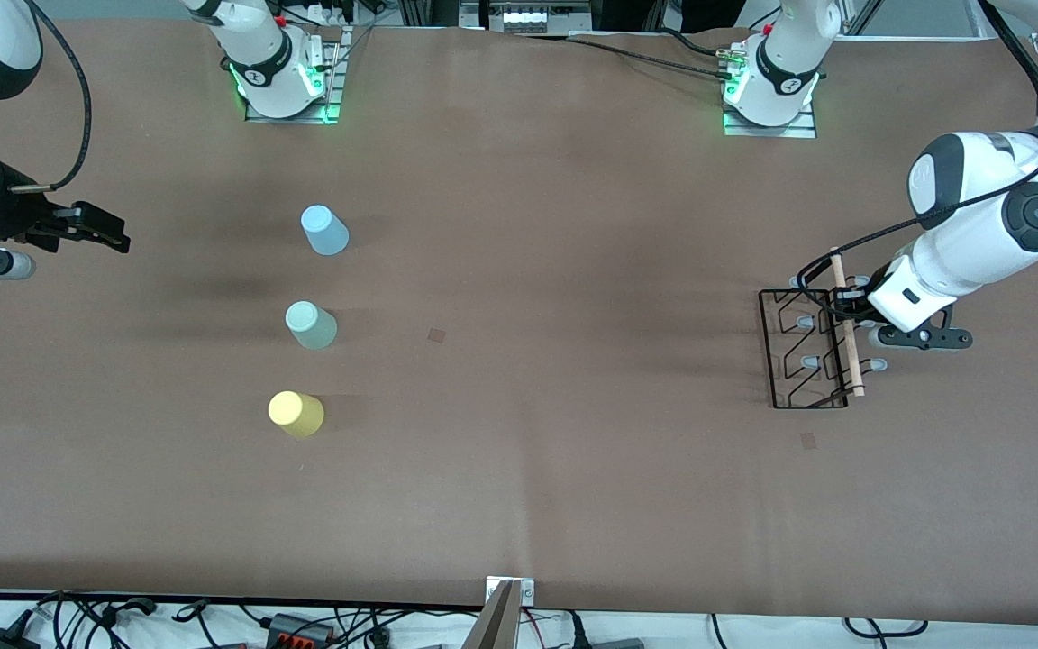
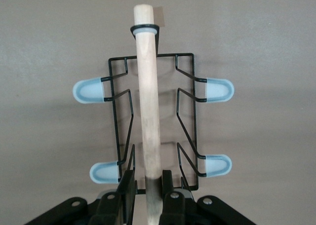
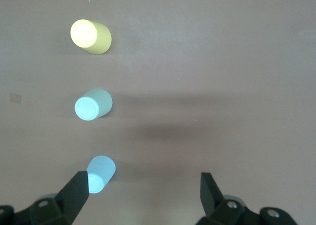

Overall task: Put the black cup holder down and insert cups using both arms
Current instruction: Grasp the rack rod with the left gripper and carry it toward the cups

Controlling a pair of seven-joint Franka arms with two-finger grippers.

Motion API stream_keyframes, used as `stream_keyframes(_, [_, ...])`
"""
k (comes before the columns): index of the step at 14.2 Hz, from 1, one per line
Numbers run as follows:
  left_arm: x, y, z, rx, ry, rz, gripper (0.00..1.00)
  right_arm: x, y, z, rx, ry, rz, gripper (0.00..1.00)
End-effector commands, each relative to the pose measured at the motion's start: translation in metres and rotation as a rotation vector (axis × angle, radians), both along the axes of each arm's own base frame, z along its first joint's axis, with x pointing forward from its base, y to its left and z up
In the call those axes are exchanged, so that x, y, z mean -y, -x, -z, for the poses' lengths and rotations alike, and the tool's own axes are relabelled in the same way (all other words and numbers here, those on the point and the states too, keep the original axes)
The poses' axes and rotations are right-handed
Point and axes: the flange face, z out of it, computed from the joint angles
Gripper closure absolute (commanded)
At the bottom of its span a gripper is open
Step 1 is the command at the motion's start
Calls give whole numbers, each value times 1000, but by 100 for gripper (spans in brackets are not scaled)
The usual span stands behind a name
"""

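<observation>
The black cup holder (image 1: 776, 347) stands on the table at the left arm's end, its wooden rod handle (image 1: 847, 324) on top. My left gripper (image 1: 848, 306) is low over it. In the left wrist view my left gripper (image 2: 148, 178) is closing, with a finger on each side of the handle (image 2: 148, 87) and a small gap on one side. Grey-blue pegs (image 2: 89, 91) stick out sideways. The light blue cup (image 1: 325, 231), mint cup (image 1: 310, 325) and yellow cup (image 1: 295, 414) stand in a row toward the right arm's end. My right gripper (image 1: 112, 236) is open and empty, in the air beside the row.
The right wrist view shows the yellow cup (image 3: 90, 36), the mint cup (image 3: 93, 104) and the blue cup (image 3: 100, 173), with my right gripper (image 3: 143, 185) wide open above bare brown table. Cables and a bracket (image 1: 508, 604) lie along the table edge nearest the front camera.
</observation>
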Motion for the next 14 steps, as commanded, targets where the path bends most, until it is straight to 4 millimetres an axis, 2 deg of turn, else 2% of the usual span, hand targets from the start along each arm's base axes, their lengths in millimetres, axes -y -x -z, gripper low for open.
stream_keyframes(1, [-4, 3, 2, 12, -13, 11, 86, 1, 3, -2, -3, -1, -4, 0])
stream_keyframes(2, [-3, 3, 0, 12, -14, 8, 97, 2, 3, -1, -5, -1, -2, 0])
stream_keyframes(3, [-3, 0, -4, 13, -14, 3, 99, 2, 3, -1, -5, -2, -4, 0])
stream_keyframes(5, [11, -12, -24, 42, -13, -54, 99, 2, 3, -1, -5, -2, -4, 0])
stream_keyframes(6, [31, -16, -35, 26, -13, -85, 99, 2, 3, -2, 0, -1, -1, 0])
stream_keyframes(9, [100, -31, -85, 23, 8, -101, 99, 2, 2, -3, 7, -1, 1, 0])
stream_keyframes(10, [134, -34, -108, 24, 16, -87, 99, 2, 2, -2, 6, -1, 1, 0])
stream_keyframes(12, [209, -38, -139, 31, 39, -75, 100, 1, 2, -2, 4, -1, -1, 0])
stream_keyframes(14, [282, -43, -147, 26, 73, -107, 100, 0, 2, -1, 3, -1, -1, 0])
